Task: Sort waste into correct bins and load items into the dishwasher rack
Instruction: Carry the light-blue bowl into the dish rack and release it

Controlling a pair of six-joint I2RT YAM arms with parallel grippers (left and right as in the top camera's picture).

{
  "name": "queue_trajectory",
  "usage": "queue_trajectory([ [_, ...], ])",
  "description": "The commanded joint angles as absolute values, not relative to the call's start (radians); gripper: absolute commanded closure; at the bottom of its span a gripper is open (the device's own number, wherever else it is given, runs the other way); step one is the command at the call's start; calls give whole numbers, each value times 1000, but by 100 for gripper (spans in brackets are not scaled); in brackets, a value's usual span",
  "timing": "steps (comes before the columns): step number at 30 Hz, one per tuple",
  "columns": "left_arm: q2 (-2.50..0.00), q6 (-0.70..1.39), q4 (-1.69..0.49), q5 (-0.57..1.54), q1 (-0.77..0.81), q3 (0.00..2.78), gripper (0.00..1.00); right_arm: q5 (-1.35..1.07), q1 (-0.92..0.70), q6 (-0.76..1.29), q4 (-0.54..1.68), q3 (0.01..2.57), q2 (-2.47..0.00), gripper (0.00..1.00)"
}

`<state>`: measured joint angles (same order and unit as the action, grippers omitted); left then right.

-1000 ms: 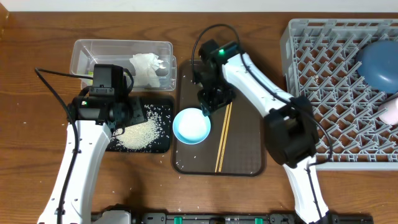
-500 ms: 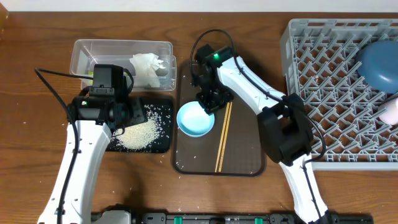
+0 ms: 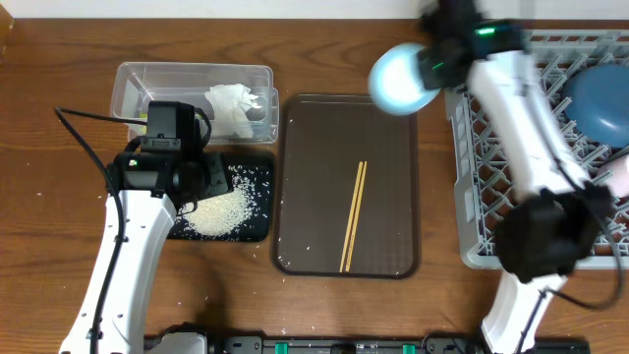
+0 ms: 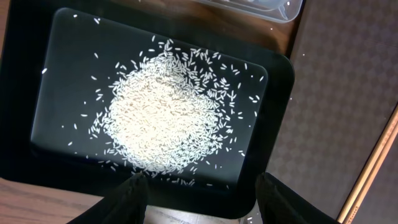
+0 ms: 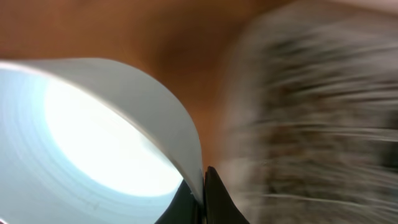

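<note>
My right gripper (image 3: 432,63) is shut on the rim of the pale blue-white bowl (image 3: 401,79), holding it in the air between the brown tray and the grey dishwasher rack (image 3: 531,128). The right wrist view is blurred; the bowl (image 5: 93,137) fills its left side, with the fingertips (image 5: 202,186) pinching its wall. My left gripper (image 4: 199,199) hangs open over the near edge of the black tray (image 4: 37,168), which holds the rice heap (image 4: 165,124). A white tissue (image 3: 231,103) lies in the clear tub (image 3: 138,84). The wooden chopsticks (image 3: 353,216) rest on the brown tray.
The brown serving tray (image 3: 314,138) sits mid-table with a few stray rice grains. A blue plate (image 3: 600,98) and a pinkish cup (image 3: 617,175) stand at the rack's right side. Loose grains dot the wood by the table's front left.
The right gripper closed on the bowl's rim, lifted it off the brown tray and swung it up and right toward the rack. The left arm has not moved.
</note>
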<state>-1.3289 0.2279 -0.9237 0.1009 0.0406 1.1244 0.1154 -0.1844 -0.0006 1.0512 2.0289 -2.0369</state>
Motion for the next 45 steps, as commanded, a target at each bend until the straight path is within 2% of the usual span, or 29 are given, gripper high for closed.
queue_trajectory([
  [1, -1319, 222, -918, 89, 38, 1129, 41, 547, -108, 3, 987, 2046, -1980, 99],
  [6, -1319, 222, -915, 89, 38, 1129, 41, 997, -36, 48, 859, 2026, -1995, 99],
  [9, -1319, 222, -915, 89, 38, 1129, 41, 1084, -4, 48, 775, 2000, -2003, 99],
  [15, -1319, 222, -916, 89, 38, 1129, 41, 1119, 59, 47, 682, 1975, -2052, 99],
  [26, -1319, 222, -915, 89, 38, 1129, 41, 1174, 103, 46, 686, 1974, -2230, 99],
  [37, -1319, 223, -915, 89, 38, 1129, 41, 1163, 70, 147, 781, 1974, -2309, 99],
  [45, -1319, 223, -915, 89, 38, 1129, 41, 988, 24, 153, 898, 1974, -2309, 99],
])
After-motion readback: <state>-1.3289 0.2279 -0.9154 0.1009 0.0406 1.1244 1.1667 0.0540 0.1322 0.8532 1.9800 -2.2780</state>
